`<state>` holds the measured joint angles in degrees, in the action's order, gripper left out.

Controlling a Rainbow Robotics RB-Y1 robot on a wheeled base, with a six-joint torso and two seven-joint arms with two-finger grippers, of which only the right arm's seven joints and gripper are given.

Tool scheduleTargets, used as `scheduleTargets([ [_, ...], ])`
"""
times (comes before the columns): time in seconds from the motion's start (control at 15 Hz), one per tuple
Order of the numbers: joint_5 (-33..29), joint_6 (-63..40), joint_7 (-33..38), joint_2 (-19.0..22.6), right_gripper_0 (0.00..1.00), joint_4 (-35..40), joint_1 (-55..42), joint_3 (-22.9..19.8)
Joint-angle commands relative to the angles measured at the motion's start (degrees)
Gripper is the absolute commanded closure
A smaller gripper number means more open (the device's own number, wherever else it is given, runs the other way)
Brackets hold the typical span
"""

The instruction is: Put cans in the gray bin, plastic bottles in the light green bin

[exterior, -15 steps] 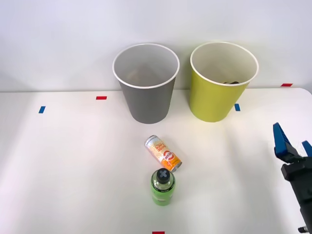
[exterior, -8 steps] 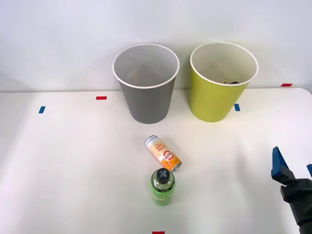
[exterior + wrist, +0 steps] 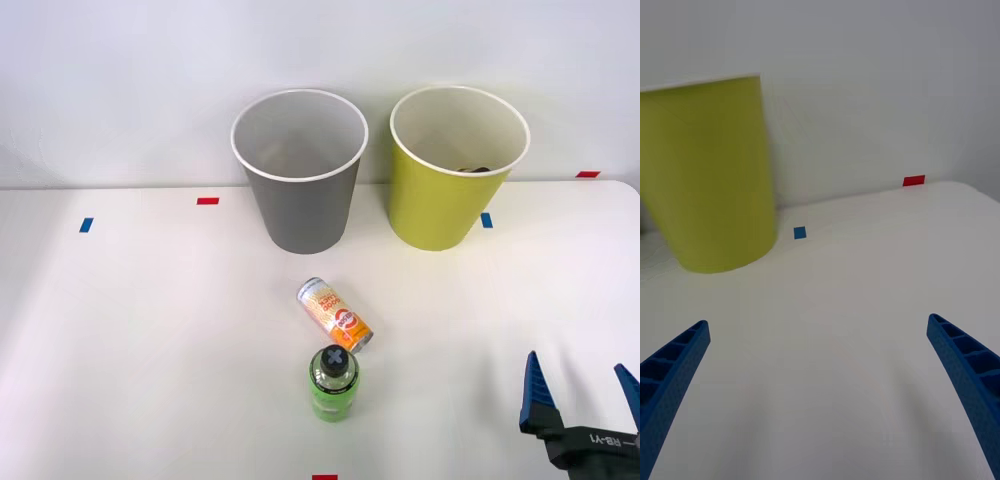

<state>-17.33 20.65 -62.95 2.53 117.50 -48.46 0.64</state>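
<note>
Claw (image 3: pixel 583 392) spread wide, gripping nothing, low over the table (image 3: pixel 150 330). Orange-and-white can (image 3: pixel 335 314) and green bottle (image 3: pixel 334 383) well off to its left, touching; easy to knock one while grabbing the other. Gray bin (image 3: pixel 300 190) and light green bin (image 3: pixel 445 200) farther ahead. Something dark inside the green one, hard to make out.

An orange-and-white can (image 3: pixel 335 314) with a silver end is shown lying on its side on the counter (image 3: pixel 150 330), angled diagonally. A green bottle (image 3: pixel 333 383) with a dark, gray-crossed cap is seen just in front of it, nearly touching. Behind them, the gray bin (image 3: pixel 300 175) and the light green bin (image 3: pixel 455 170) are stood upright, side by side, apart; something dark lies inside the latter.
</note>
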Motion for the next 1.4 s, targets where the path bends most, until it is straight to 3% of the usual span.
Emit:
scheduleTargets([
  [0.07, -0.25, 0.36, -9.38, 1.08, 0.00, -0.34, -1.46, 2.61],
  [0.27, -0.17, 0.44, -14.66, 3.36, 0.00, -0.26, -2.78, 5.69],
  [0.47, -0.17, 0.88, -15.27, 4.50, 0.00, -1.58, -3.49, 7.09],
  [0.73, 0.71, 10.90, -15.62, 4.68, 0.00, -7.90, -3.49, 7.18],
  [1.0, 1.77, 16.62, -16.77, 7.23, 0.00, -7.90, -5.33, 11.49],
  [1.4, 5.81, 18.72, -18.79, 6.35, 0.00, -7.90, -7.79, 12.45],
])
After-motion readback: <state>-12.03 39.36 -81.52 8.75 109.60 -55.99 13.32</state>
